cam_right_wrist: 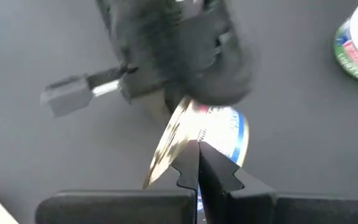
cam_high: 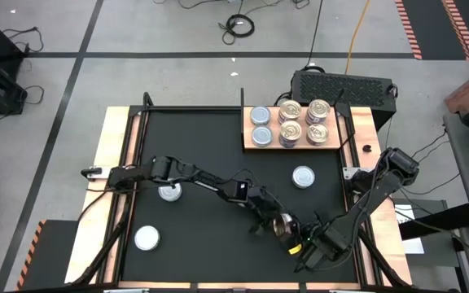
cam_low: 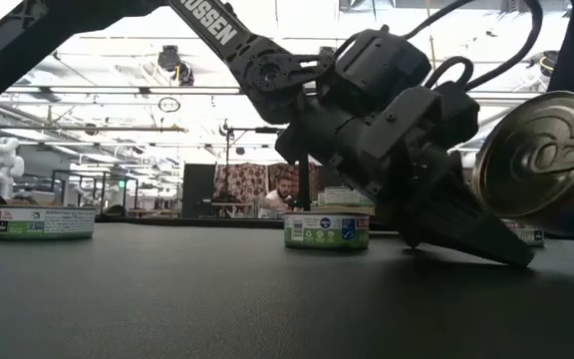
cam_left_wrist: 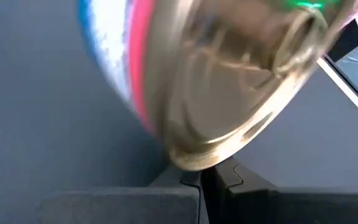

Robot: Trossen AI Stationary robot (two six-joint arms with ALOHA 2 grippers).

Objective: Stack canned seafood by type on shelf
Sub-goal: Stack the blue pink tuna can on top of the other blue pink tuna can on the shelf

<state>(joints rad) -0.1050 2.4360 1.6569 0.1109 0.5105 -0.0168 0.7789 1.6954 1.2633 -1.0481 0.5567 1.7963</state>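
Observation:
A gold-topped can is tipped up just above the black mat near its front right, its pull-tab top facing the table's near edge. My left gripper reaches in from the left, shut, its tips low at the can. My right gripper comes from the right, shut, at the can's wall. The wooden shelf at the far right carries several cans: two silvery-blue tops on its left, gold tops beside them. My left gripper has its shut fingertips against the lower rim of the can's gold top, slanting down from the table's left. The can is tilted on edge above them. My right gripper touches the can with its shut fingertips at the edge where the gold top meets the blue label wall, slanting down from the right.
Three loose silvery-topped cans lie flat on the mat: one mid-left under the left arm, one near the front left, one right of the middle. A black box stands behind the shelf. A person sits far beyond the table.

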